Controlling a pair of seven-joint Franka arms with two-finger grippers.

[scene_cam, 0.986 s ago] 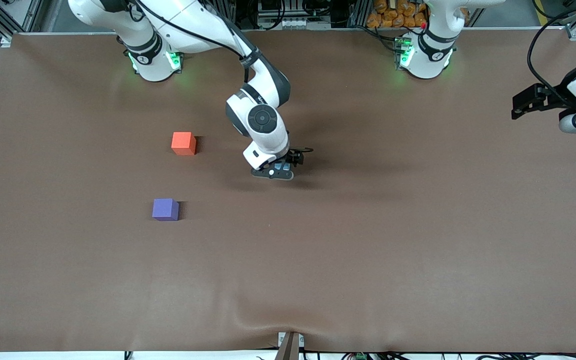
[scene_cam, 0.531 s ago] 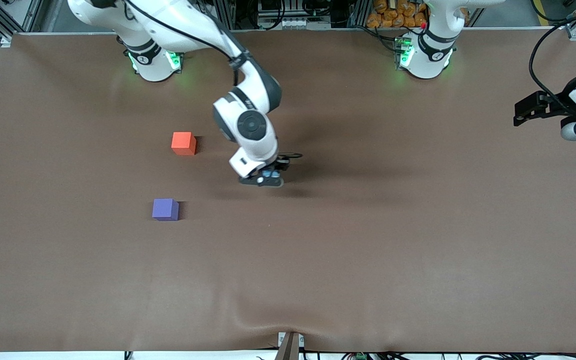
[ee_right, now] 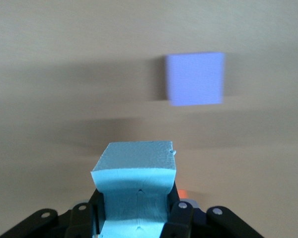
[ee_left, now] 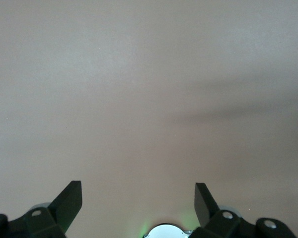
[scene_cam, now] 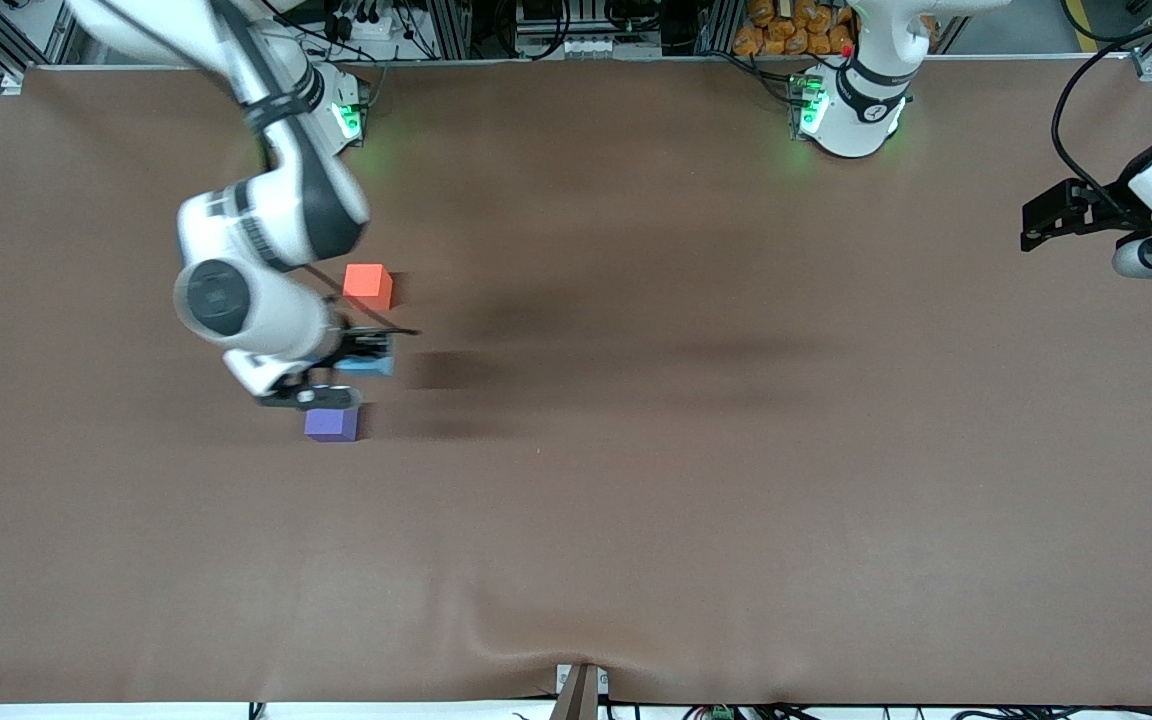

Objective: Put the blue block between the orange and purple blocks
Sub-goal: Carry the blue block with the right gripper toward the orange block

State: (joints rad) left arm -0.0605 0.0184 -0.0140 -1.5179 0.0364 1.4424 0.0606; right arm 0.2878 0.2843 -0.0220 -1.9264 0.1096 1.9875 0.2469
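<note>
toward the right arm's end of the brown cloth-covered table [scene_cam: 636, 500] we see the right arm's two-finger gripper [scene_cam: 351, 362] closed on the small light sky-blue matte cube [scene_cam: 368, 365], held up in the air over the strip of table between the other two cubes. in the right wrist view the sky-blue cube [ee_right: 135, 186] is pinched between the black fingers [ee_right: 181, 218], its flat top face level. being a cube, it has no long axis we can name, and its plain faces give no direction; its edges look roughly square to those of the violet-purple cube [ee_right: 195, 78], which lies on the table apart from it.

in the front view the bright orange-red matte cube [scene_cam: 368, 286] sits on the table farther from the front camera than the held cube, and the violet-purple matte cube [scene_cam: 331, 424] sits nearer to that camera, with part of the gripper's body overlapping its top edge in that view.

at the left arm's end the left arm waits, its gripper [scene_cam: 1041, 222] high over the table. in the left wrist view the left gripper [ee_left: 138, 198] has its fingers [ee_left: 69, 201] spread wide, with only bare table between them.
</note>
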